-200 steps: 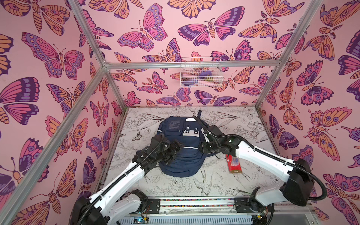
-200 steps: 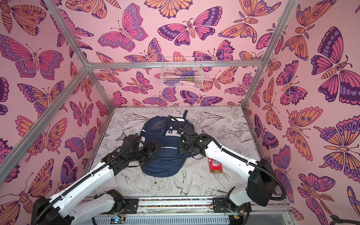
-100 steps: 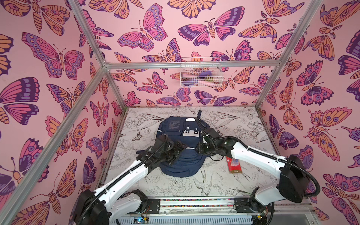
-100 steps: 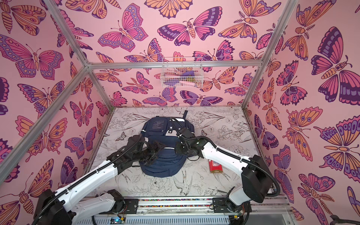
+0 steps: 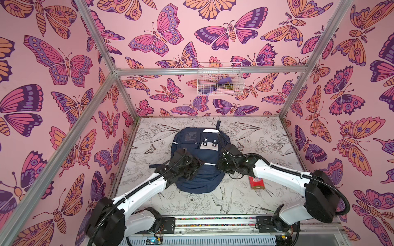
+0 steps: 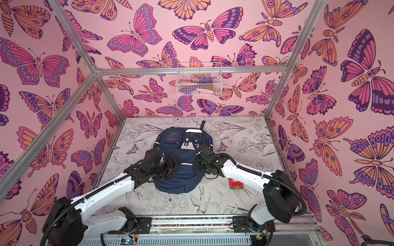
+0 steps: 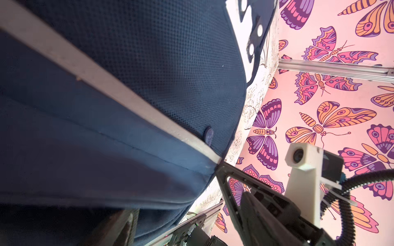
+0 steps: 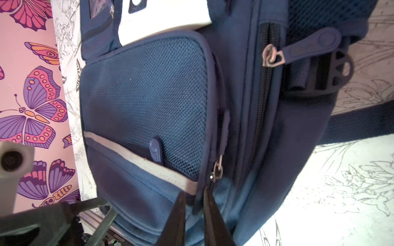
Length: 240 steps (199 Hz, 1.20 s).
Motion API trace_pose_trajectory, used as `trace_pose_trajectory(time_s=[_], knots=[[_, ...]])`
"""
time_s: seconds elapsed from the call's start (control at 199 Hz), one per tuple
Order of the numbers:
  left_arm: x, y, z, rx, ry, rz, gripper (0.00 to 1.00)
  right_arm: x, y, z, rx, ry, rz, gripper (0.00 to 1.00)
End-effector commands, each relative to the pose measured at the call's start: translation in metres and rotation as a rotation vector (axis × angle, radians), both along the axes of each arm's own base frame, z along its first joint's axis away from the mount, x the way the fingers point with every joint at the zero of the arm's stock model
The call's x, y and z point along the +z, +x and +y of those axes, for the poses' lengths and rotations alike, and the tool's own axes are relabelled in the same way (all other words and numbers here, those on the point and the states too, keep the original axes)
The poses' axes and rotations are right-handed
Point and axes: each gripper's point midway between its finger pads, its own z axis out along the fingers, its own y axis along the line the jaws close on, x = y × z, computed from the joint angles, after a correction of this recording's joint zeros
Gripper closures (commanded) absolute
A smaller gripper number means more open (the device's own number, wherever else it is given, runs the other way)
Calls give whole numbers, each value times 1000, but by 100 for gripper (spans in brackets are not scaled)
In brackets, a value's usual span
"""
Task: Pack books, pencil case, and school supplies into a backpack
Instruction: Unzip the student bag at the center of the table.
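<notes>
The navy backpack (image 5: 210,153) (image 6: 185,176) lies flat mid-table, white patch toward the back wall. My right gripper (image 5: 222,165) (image 6: 197,166) is at its right edge. In the right wrist view the gripper (image 8: 195,198) has drawn its jaws nearly together just short of the dark zip pull (image 8: 199,192) hanging from a front-pocket slider (image 8: 217,170). My left gripper (image 5: 193,168) (image 6: 170,168) rests over the backpack's left half. Blue fabric (image 7: 106,138) fills much of its wrist view, where only one blurred finger (image 7: 122,225) shows, far to one side. The books and pencil case are out of view.
A small red and gold box (image 5: 257,183) (image 6: 234,184) lies on the table right of the backpack, under the right forearm. A white wire basket (image 5: 219,83) holding purple and pink items hangs on the back wall. Pink walls close in three sides.
The right gripper has moved down at the backpack's right edge and its jaws have narrowed just short of the zip pull. The left gripper has edged further over the backpack and closed slightly.
</notes>
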Motion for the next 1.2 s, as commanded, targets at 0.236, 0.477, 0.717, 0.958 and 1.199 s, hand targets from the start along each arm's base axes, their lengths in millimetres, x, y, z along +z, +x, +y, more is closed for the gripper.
trace_pose_trajectory(time_s=[0.236,0.477,0.717,0.958,1.199], knots=[[-23,9,8,61,43,36,36,43,-3,-2,40,28,-101,75],[-16,27,9,69,33,16,78,55,-13,-18,98,-37,-166,79],[22,27,6,46,-36,-53,100,61,11,-16,253,-35,-251,49],[51,23,5,41,-99,-88,100,53,51,-4,356,140,-182,33],[55,24,0,35,-138,-91,100,19,82,15,375,200,-108,31]])
